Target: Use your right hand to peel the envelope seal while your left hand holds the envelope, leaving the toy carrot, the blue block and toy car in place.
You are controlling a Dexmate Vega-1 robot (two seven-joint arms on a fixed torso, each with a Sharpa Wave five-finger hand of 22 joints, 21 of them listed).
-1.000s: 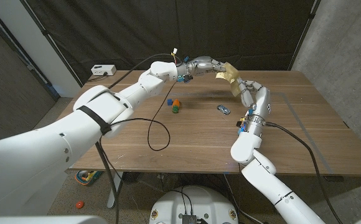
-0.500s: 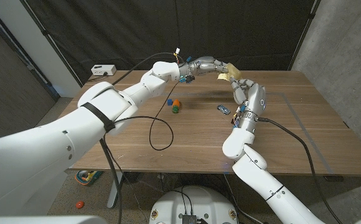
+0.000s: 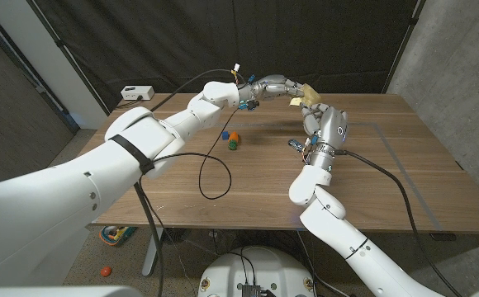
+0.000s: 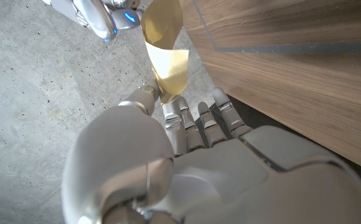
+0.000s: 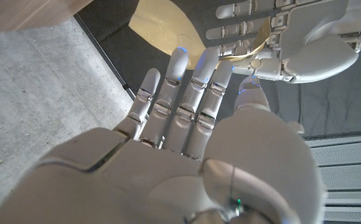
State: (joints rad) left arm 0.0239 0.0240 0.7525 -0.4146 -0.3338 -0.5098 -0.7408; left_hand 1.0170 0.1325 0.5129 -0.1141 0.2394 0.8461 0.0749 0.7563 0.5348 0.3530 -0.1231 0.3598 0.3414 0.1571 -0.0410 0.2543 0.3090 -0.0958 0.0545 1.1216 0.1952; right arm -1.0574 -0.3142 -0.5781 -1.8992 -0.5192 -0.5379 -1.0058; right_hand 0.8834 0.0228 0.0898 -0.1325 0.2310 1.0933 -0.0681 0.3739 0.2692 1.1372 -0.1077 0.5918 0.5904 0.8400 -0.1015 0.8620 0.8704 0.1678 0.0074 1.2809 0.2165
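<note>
We see both hands raised above the far middle of the bench (image 3: 223,177). The left hand (image 3: 274,85) holds the envelope (image 3: 307,95) in the air; in the left wrist view its fingers (image 4: 182,121) lie close together and the envelope (image 4: 168,68) is pinched between them and the thumb. The right hand (image 3: 315,115) is just beside the envelope, on its near right side. In the right wrist view its fingers (image 5: 183,93) are stretched out and nearly side by side, with the tips against the tan paper (image 5: 162,28), and the left hand (image 5: 292,40) grips the envelope edge beyond them. We cannot tell if the right thumb pinches the seal.

On the bench, near the left of the hands, the blue block (image 3: 225,134) stands just beside the toy carrot (image 3: 234,140). The toy car (image 3: 294,143) lies near the right wrist, partly hidden. A black cable (image 3: 211,177) makes a loop on the near part of the bench. A white box (image 3: 137,93) sits at the far left corner.
</note>
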